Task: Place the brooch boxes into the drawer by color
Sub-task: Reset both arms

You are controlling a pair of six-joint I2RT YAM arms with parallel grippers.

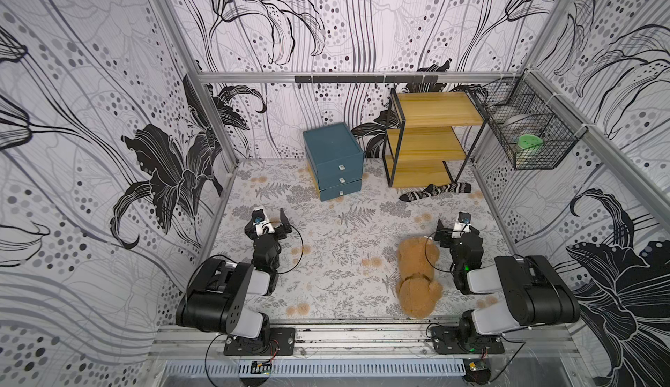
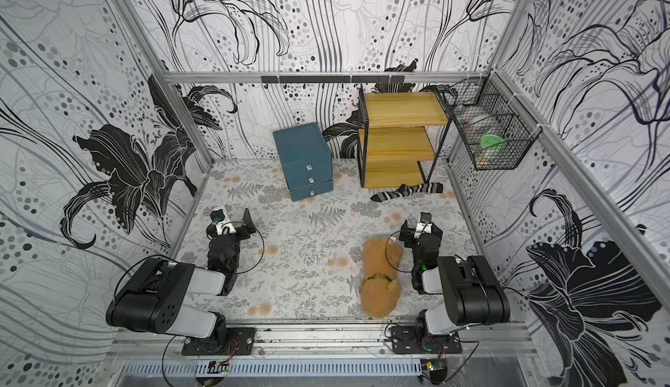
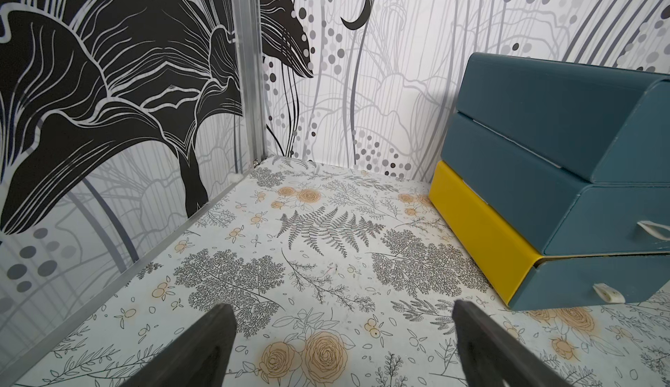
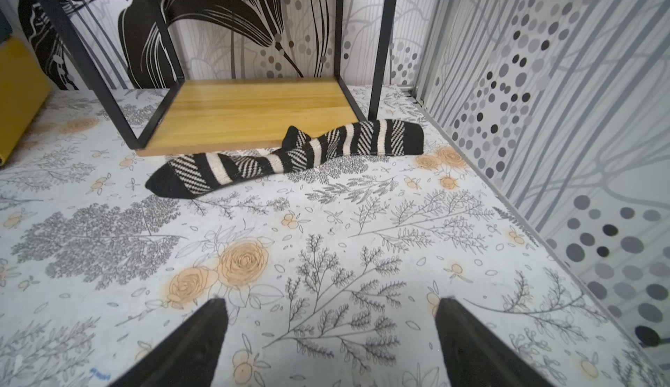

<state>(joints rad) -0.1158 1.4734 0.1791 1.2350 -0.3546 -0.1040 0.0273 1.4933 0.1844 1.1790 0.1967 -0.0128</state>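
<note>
The drawer chest is a small teal-blue box at the back middle of the table, with three stacked drawers, each with a white pull, all pushed in. In the left wrist view the chest shows a yellow side panel at its base. No brooch boxes show in any view. My left gripper hovers open over bare table, in front and left of the chest. My right gripper is open too, at the right, with nothing between its fingers.
A brown teddy bear lies face down just left of my right arm. A striped black-and-white sock lies at the foot of the yellow wooden shelf rack. A wire basket hangs on the right wall.
</note>
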